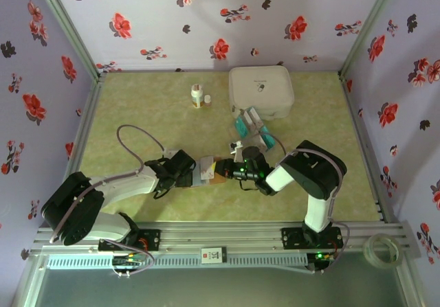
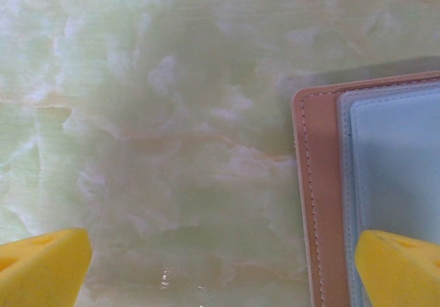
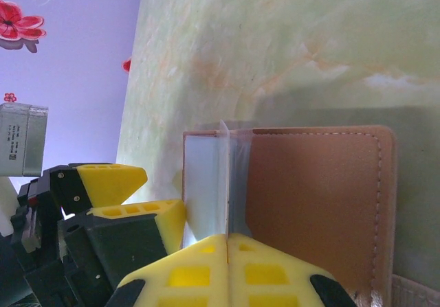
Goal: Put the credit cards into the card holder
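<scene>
1. Starting at the left: left gripper [image 1: 194, 172] lies low over the green marbled table [image 1: 137, 115], pointing right, jaws spread wide, nothing between them. In the left wrist view one yellow fingertip [image 2: 397, 267] sits over the holder's grey-blue inside and the other is off over bare table.
2. One small bottle stands upright at the far side, a small white cap beside it, well apart from both arms.
3. Card holder [image 1: 217, 173] is mid-table, between the two grippers. It lies open and flat, with a stitched tan cover and grey-blue inner pocket.
4. Thin pale leaf [image 3: 225, 176] stands upright, seen edge-on, at the holder's inner side. Cannot tell if it's a card or an inner page of the holder.
5. Right gripper [image 1: 229, 172] points left at the holder, its yellow fingers clenched on the lower edge of that leaf.
6. Credit cards [image 1: 251, 123] are in a loose teal and white-grey pile, beyond the right gripper and just in front of the box.
7. White square box [image 1: 261, 91] sits far right of centre, lid on.
8. Clear tape roll [image 1: 385, 248] lies on the frame rail at the near right corner.
</scene>
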